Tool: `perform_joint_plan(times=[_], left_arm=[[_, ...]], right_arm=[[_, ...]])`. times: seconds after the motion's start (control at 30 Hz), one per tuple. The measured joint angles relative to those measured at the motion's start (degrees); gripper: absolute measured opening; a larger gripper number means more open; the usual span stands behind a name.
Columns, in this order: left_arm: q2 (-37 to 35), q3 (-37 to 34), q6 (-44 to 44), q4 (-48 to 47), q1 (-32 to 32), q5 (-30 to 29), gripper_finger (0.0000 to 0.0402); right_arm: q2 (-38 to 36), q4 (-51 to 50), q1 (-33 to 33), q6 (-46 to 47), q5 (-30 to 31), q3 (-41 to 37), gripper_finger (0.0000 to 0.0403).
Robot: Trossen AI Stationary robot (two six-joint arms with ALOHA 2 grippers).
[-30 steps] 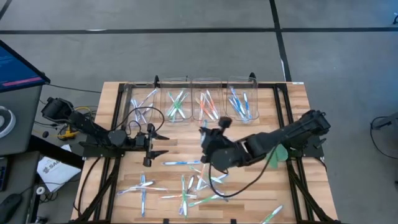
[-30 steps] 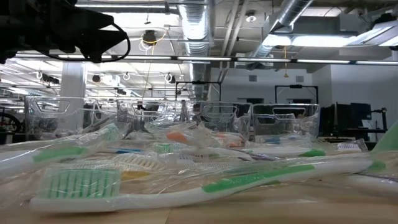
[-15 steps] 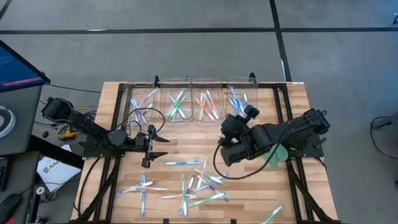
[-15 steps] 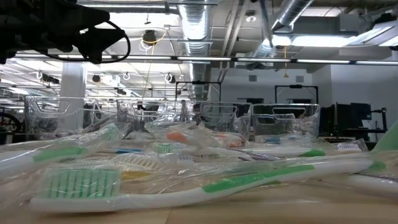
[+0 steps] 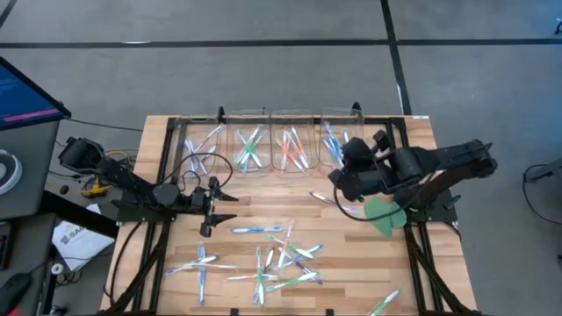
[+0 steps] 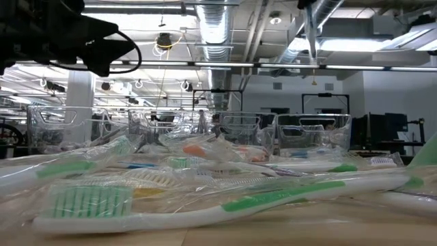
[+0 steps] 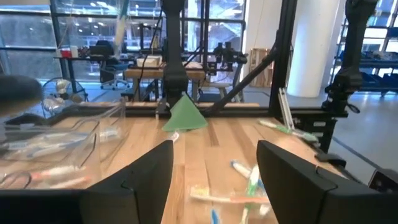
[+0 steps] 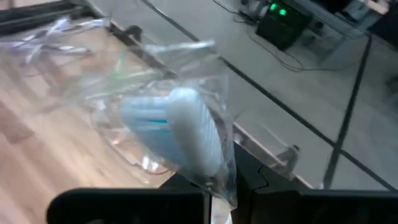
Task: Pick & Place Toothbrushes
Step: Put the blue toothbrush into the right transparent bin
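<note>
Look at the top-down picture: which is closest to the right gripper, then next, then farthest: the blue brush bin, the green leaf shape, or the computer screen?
From the right gripper:
1. Blue brush bin, just beyond it at the table's back edge.
2. Green leaf shape, on its outer side, slightly farther.
3. Computer screen, off the table's far left.

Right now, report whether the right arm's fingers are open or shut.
Shut on a blue-bristled, plastic-wrapped toothbrush: the right wrist view shows its head rising from between the closed dark fingers, near the clear bins.

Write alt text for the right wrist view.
The right gripper, shut, holds a plastic-wrapped toothbrush with blue bristles close to the camera. Beyond it are the wooden table, clear bins and grey floor.
</note>
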Motion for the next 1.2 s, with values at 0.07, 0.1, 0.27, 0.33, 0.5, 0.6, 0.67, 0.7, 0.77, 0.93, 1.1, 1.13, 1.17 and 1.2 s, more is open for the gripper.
perform_joint_plan(times=[0.07, 0.1, 0.27, 0.33, 0.5, 0.6, 0.67, 0.7, 0.77, 0.93, 1.1, 1.13, 1.17, 1.2], left_arm=[[0.00, -0.10, 0.00, 0.14, 0.40, -0.02, 0.0223], [0.00, -0.14, 0.00, 0.14, 0.61, -0.02, 0.0223], [0.00, -0.19, -0.02, 0.34, 0.74, -0.06, 0.0227], [0.00, -0.19, -0.01, 0.37, 0.74, -0.06, 0.0227], [0.00, -0.19, -0.02, 0.40, 0.74, -0.09, 0.0228], [0.00, -0.19, -0.02, 0.40, 0.74, -0.29, 0.0227], [0.00, -0.19, -0.02, 0.40, 0.74, -0.31, 0.0226], [0.00, -0.19, -0.02, 0.40, 0.74, -0.28, 0.0226], [0.00, -0.19, -0.41, 0.40, 0.74, -0.28, 0.0227], [0.00, -0.19, -1.68, 0.38, 0.74, -0.26, 0.0227], [0.00, -0.19, -1.70, 0.36, 0.74, -0.24, 0.0226], [0.00, -0.19, -1.70, 0.38, 0.74, -0.24, 0.0226], [0.00, -0.19, -1.70, 0.36, 0.74, -0.22, 0.0226], [0.00, -0.19, -1.70, 0.36, 0.74, -0.22, 0.0226]], right_arm=[[-1.05, 0.40, 0.38, 0.46, -0.12, -2.28, 0.0011], [-1.22, 1.32, 0.30, 0.50, 0.03, -2.88, 0.0011], [-0.96, 2.88, -0.64, 1.07, 1.76, -3.75, 0.0011], [-0.58, 2.79, -1.03, 1.06, 1.55, -3.97, 0.0013], [-0.21, 2.87, -3.57, 1.00, 1.38, -3.88, 0.0011], [-0.28, 3.03, -4.87, -0.61, 0.55, -3.88, 0.0011], [-0.23, 3.09, -5.97, -1.32, -0.24, -3.88, 0.0011], [-0.23, 3.09, -6.62, -1.76, -0.38, -3.88, 0.0011], [-0.23, 3.11, -8.33, -2.66, -1.49, -3.88, 0.0011], [-0.23, 2.28, -13.27, -3.80, -6.67, -3.88, 0.0011], [-0.21, 4.26, -16.68, -7.22, -12.22, -5.19, 0.0011], [-0.21, 4.25, -17.17, -8.18, -13.23, -5.28, 0.0011], [-0.22, 4.32, -17.72, -9.59, -13.80, -5.26, 0.0011], [-0.25, 4.38, -18.18, -11.50, -13.95, -5.26, 0.0011]])
